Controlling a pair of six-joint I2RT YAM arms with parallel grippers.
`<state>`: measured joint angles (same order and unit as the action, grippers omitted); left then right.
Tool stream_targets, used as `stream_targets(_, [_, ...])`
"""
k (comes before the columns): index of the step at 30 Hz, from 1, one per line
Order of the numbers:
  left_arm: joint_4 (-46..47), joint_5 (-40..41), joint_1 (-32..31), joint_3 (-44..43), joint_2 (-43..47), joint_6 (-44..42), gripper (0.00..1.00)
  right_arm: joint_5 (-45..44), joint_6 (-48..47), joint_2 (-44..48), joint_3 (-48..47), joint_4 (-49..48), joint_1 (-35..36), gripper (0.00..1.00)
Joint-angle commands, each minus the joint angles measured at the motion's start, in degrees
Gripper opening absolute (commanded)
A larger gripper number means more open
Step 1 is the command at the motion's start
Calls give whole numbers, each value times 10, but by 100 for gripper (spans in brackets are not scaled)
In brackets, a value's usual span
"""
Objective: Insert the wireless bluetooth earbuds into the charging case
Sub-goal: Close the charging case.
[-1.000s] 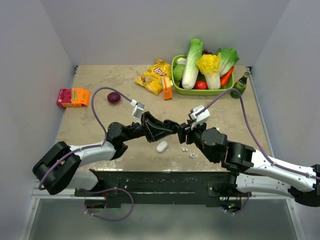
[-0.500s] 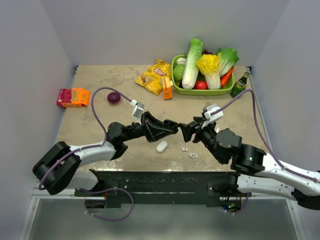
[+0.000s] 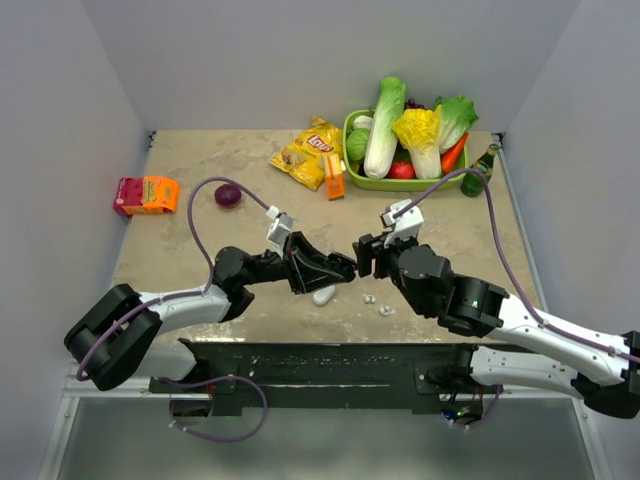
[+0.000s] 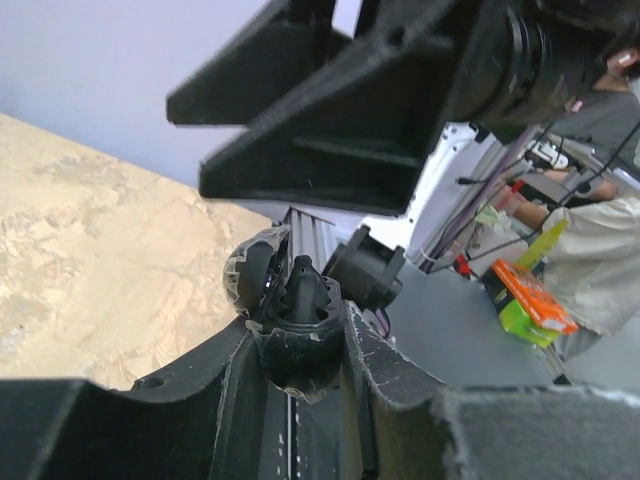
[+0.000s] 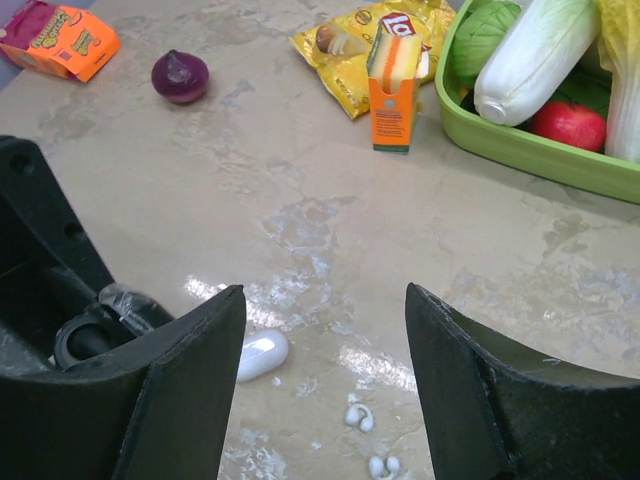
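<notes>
My left gripper [image 3: 341,268] is shut on an open black charging case [image 4: 296,335], its lid [image 4: 248,281] swung to the left. A dark bud-shaped piece [image 4: 303,285] stands up from the case's well. My right gripper [image 3: 361,257] hangs open just right of the case, nothing between its fingers [image 5: 205,350]. In the right wrist view the black case [image 5: 100,322] shows at the left edge. On the table below lie a closed white case [image 3: 323,294] [image 5: 262,353] and two white earbuds [image 3: 369,298] [image 3: 386,310], also seen as earbuds [image 5: 358,417] [image 5: 381,466] between the open fingers.
A green basket [image 3: 352,178] of vegetables stands at the back right, a green bottle [image 3: 480,170] beside it. A yellow chips bag [image 3: 308,155] and an orange carton [image 3: 334,185] lie left of the basket. A red onion [image 3: 228,195] and an orange-pink packet [image 3: 146,194] lie far left.
The right arm swung out to the right, then came back left toward the black case, and its jaws stand a little wider. The left gripper edged toward the front, still holding the case.
</notes>
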<state>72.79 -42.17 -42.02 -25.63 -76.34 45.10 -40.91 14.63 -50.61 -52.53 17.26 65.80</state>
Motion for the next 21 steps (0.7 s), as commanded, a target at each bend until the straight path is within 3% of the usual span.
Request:
stream_targets(1, [358,-37,-3,20,22,-27,0,10,17,6,-36,8,-12,68])
stream_targets(6, [358,-37,-3,28,22,-40,0,77,13,1,-36,15,-15,67])
stream_targets(21, [358,-38,-9,28,30,-57,0,161,11,-19,-28,18,-18,63])
